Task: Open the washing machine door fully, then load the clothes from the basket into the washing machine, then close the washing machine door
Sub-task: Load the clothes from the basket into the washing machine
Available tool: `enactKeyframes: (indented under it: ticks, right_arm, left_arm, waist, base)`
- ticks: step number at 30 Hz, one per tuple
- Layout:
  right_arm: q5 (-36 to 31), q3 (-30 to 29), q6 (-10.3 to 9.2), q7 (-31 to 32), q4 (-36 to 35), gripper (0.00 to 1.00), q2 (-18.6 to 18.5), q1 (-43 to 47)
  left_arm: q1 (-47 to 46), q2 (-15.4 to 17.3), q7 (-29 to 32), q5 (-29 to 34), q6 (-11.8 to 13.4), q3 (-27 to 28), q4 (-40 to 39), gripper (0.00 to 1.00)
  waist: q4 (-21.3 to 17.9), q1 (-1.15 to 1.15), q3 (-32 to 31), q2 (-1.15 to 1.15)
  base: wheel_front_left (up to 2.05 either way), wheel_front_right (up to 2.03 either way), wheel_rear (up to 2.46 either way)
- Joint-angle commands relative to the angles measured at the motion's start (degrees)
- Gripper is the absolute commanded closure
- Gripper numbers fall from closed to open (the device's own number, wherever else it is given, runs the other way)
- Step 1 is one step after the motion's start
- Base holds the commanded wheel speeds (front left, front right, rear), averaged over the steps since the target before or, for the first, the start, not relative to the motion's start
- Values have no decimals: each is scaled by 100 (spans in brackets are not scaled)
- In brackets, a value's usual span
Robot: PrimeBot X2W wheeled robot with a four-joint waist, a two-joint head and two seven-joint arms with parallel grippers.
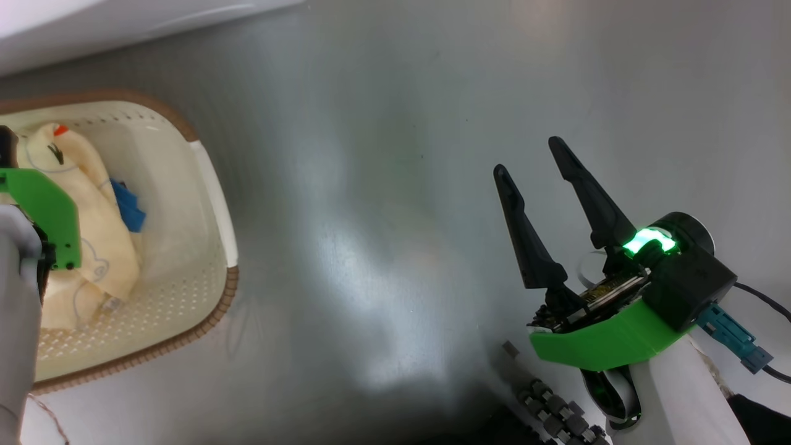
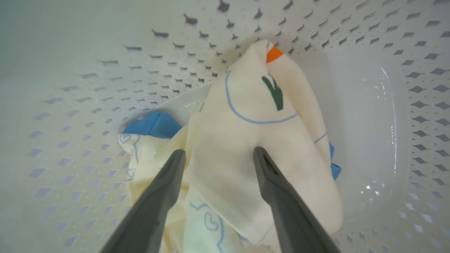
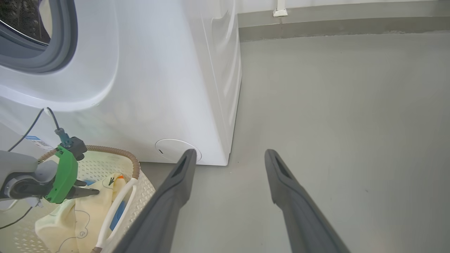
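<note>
Left claw (image 2: 218, 151) spread astride clothes (image 2: 253, 105) in basket (image 2: 88, 88).

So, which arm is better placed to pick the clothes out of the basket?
Left. The left gripper is open down in the basket, fingers either side of a fold of the clothes. The right gripper hangs open over the floor, apart from the basket.

washing machine (image 3: 158, 88) sticker (image 3: 37, 141) illegible, nothing readable

Left wrist view: L gripper (image 2: 218, 151) is shown w/ fingers spread, tips placed either side of a fold of cream clothes (image 2: 253, 116) heaped in perforated basket (image 2: 88, 105); blue cloth piece (image 2: 154, 124) is tucked under, at left.
</note>
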Motion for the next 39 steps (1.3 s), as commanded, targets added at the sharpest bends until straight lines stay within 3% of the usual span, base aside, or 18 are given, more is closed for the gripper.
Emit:
enactKeyframes:
  ticks: [1,6,9,13,28,39]
  right_arm:
    - [80,150,9,-64,-128,0,1,94]
    - [75,155,9,-76,-136,0,1,96]
    - [73,171,9,-79,-145,0,1,60]
    - [72,167,9,-85,-126,0,1,25]
    - [59,61,9,-107,-67,0,1,23]
    - [-129,-260,9,-7,-10,0,-47,215]
  left_arm:
    - [19,218,50,-38,60,115,-18,0]
    - [-11,121,124,-137,153,164,-6,0]
    - [-64,207,99,-185,57,176,0,0]
    - [-93,130,101,-210,49,144,8,100]
    - [-72,-112,-225,-242,73,-15,13,100]
    - [413,-473,-1499,-640,197,265,-124,100]
  waist:
    - [-68,0,155,0]
    - [-45,0,212,0]
    - [-62,0,272,0]
    - [-61,0,259,0]
    - [79,0,-28,0]
    - [580,0,-784,0]
  base:
    - [0,0,0]
    - [0,0,0]
    - [0,0,0]
    - [0,0,0]
    - [0,0,0]
    - [0,0,0]
